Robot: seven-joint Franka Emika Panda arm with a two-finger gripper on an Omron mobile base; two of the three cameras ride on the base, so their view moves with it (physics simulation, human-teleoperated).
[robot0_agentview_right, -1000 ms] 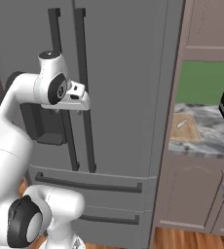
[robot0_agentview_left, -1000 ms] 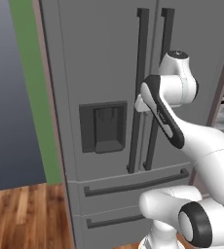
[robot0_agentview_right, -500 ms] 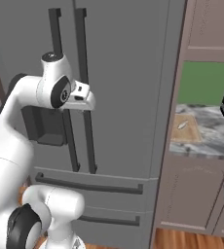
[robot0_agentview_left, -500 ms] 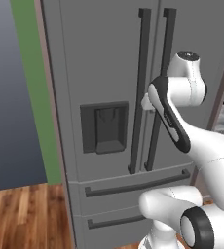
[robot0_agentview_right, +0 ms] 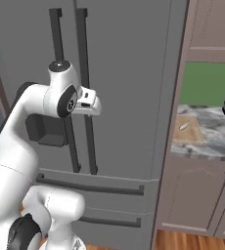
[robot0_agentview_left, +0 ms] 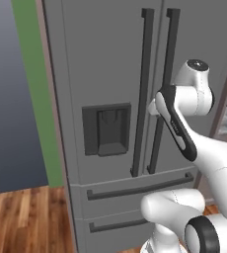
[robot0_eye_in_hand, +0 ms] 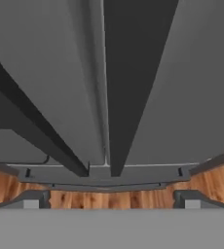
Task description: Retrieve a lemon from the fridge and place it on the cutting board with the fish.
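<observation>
The fridge (robot0_agentview_left: 110,113) is filling the frame's centre, doors closed. The fingers (robot0_eye_in_hand: 109,199) are standing wide open, gripping nothing, seemingly just before its right handle (robot0_agentview_right: 87,122). At right, the fish (robot0_agentview_right: 183,126) is lying on the cutting board (robot0_agentview_right: 189,131).

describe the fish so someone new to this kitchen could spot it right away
Look right of the tall grey fridge to the marbled countertop. A light-tan cutting board lies at its near-left end, and the fish is the small, pale whitish sliver on it.
</observation>
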